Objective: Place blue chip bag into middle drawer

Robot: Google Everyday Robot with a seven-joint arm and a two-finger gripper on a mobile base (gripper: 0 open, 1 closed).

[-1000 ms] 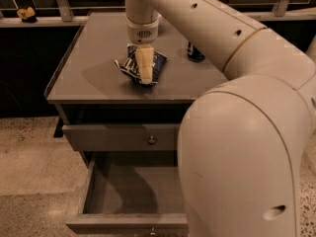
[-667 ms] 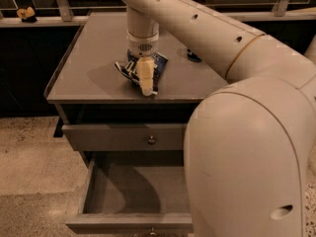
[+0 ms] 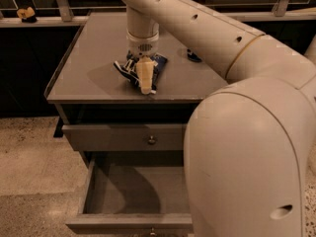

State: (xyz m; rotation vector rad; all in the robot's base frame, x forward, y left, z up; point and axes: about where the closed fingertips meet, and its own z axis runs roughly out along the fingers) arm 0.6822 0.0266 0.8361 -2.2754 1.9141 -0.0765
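The blue chip bag [image 3: 127, 69], crumpled dark blue foil, is at the front middle of the grey cabinet top [image 3: 89, 58]. My gripper [image 3: 141, 77] comes down from above and is starting to close around the bag; one pale finger [image 3: 144, 79] covers its middle. A shadow lies on the top to the left of the bag. The middle drawer [image 3: 106, 191] is pulled open below, and nothing shows in the visible part. My arm hides its right part.
The upper drawer front [image 3: 108, 138] with a round knob [image 3: 151, 140] is closed. A blue can [image 3: 193, 57] peeks out behind my arm at the right of the top. A railing and a small yellow object [image 3: 25, 14] are at the back left. The floor is speckled.
My gripper has come down a little at the bag. The drawers have not moved.
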